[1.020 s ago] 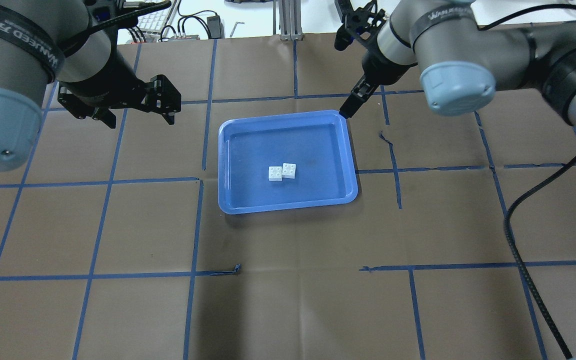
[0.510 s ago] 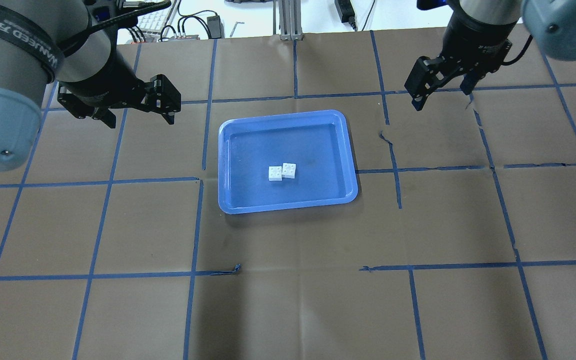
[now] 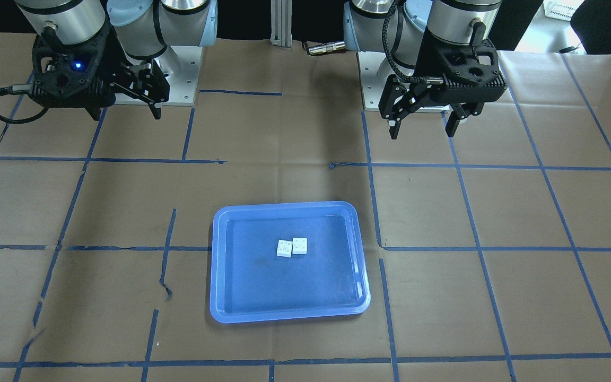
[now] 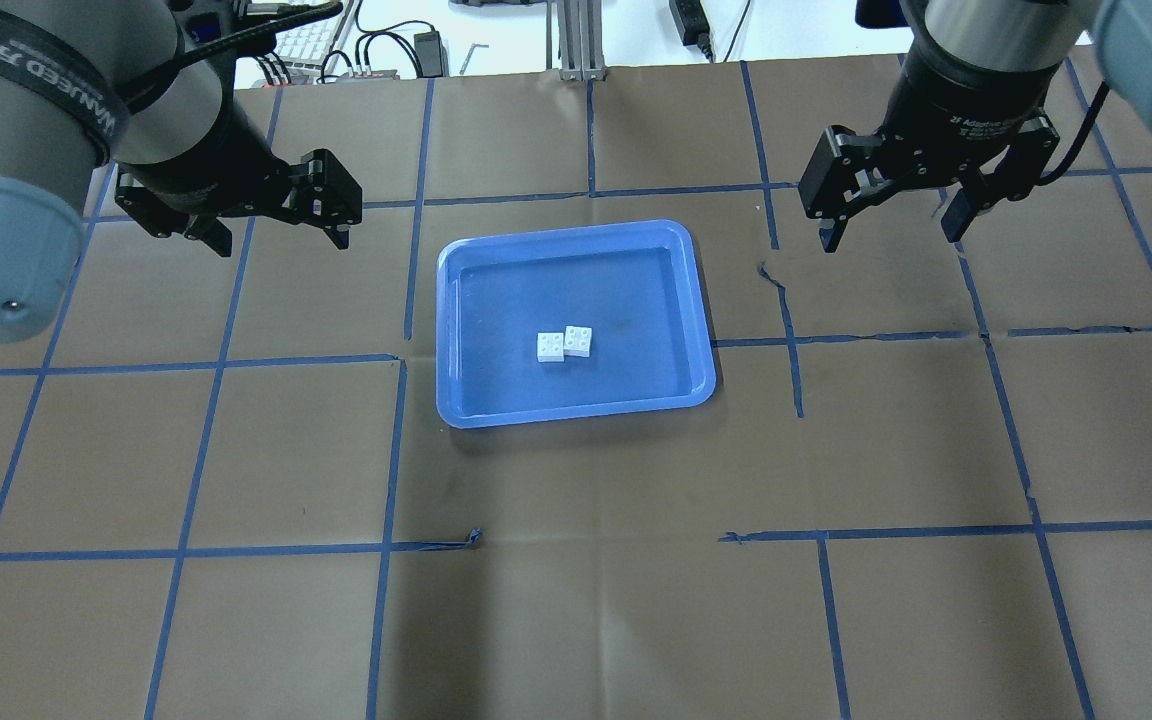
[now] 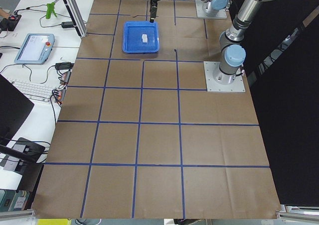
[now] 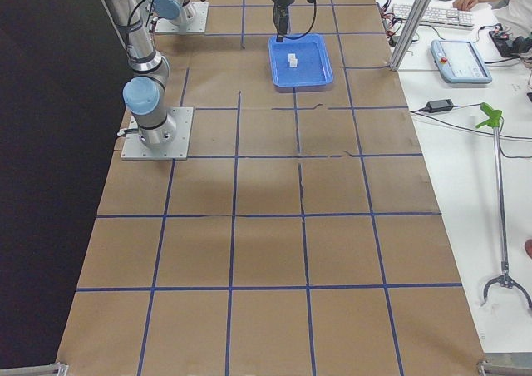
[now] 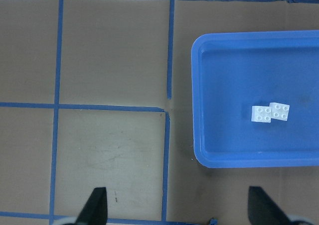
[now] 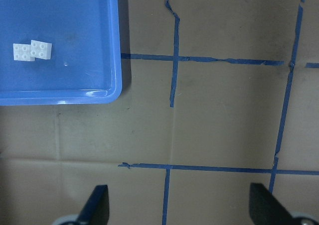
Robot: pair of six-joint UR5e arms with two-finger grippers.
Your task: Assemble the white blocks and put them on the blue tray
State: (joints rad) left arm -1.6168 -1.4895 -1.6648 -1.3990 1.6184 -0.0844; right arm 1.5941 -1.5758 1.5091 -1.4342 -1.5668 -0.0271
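Overhead exterior view: left hand (image 4: 281, 240) released, fingers spread wide, nothing held, hovering over bare counter (image 4: 576, 600). Right hand (image 4: 891, 240) likewise released and empty, raised above the brown paper and blue tape lines. Blue tray (image 4: 443, 340) flat on the counter between the two hands, off to the left hand's right and the right hand's left, touched by neither. White blocks (image 4: 565, 343) inside the tray near its middle, studs up, side by side and touching, slightly offset; stacked overlap or mere contact: cannot tell. Both hands well apart from the blocks.
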